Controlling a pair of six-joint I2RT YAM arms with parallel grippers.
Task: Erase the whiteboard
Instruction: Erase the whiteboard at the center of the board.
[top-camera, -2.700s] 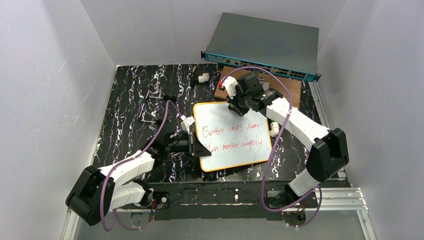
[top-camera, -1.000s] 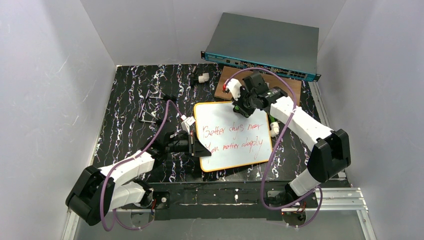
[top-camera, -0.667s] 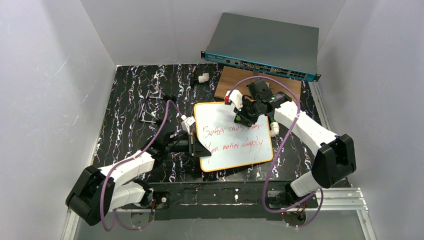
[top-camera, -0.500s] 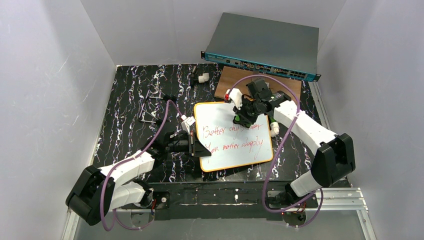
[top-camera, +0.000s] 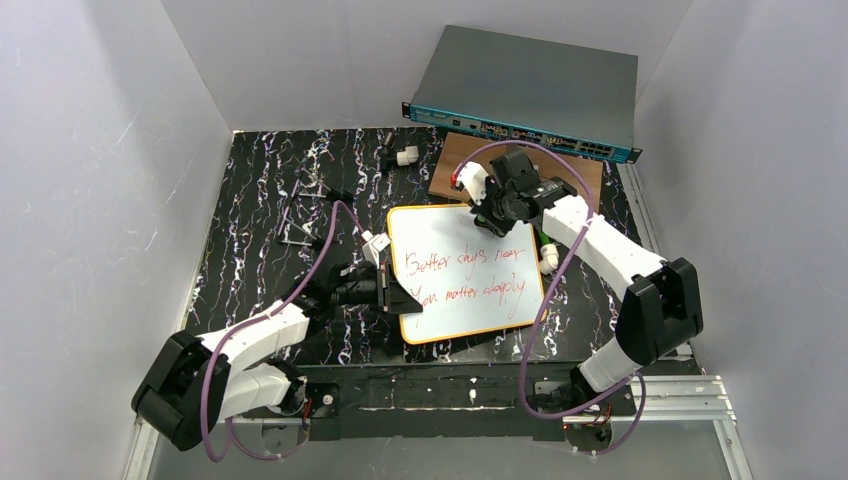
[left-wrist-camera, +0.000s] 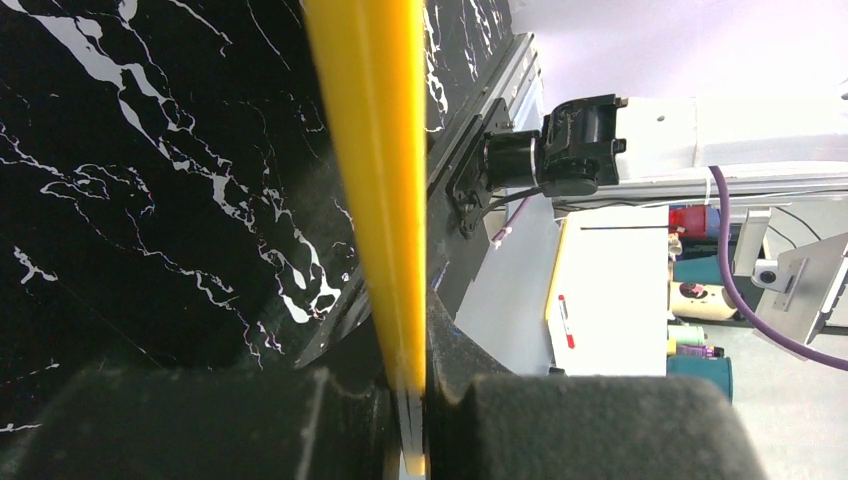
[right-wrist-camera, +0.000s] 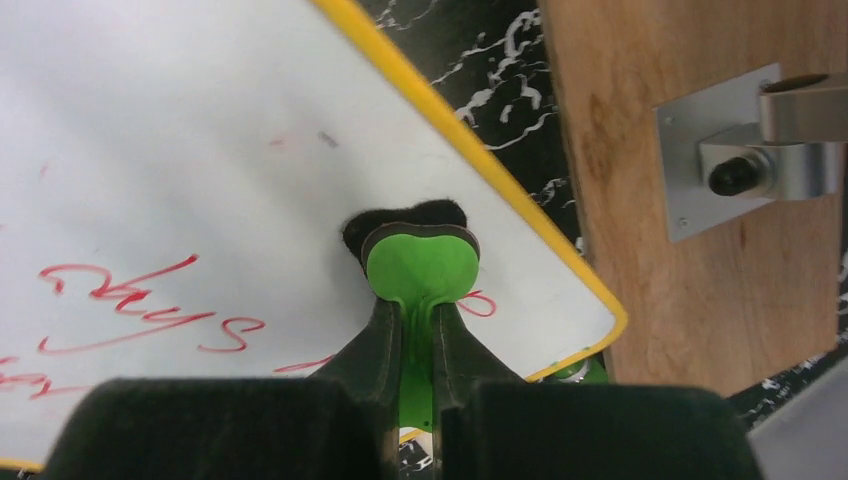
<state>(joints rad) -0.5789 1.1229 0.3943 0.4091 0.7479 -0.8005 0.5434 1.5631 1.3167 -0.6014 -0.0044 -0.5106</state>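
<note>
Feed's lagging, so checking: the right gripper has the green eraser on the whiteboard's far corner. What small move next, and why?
Probably sweep the green black-felted eraser, shut in the right gripper, across the red handwriting beside it: both lines on the yellow-rimmed whiteboard look largely intact, and the left gripper clamps its rim.

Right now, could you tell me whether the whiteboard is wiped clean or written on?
Written on: two lines of red handwriting cross the whiteboard; the right gripper holds the green eraser near one corner.
</note>
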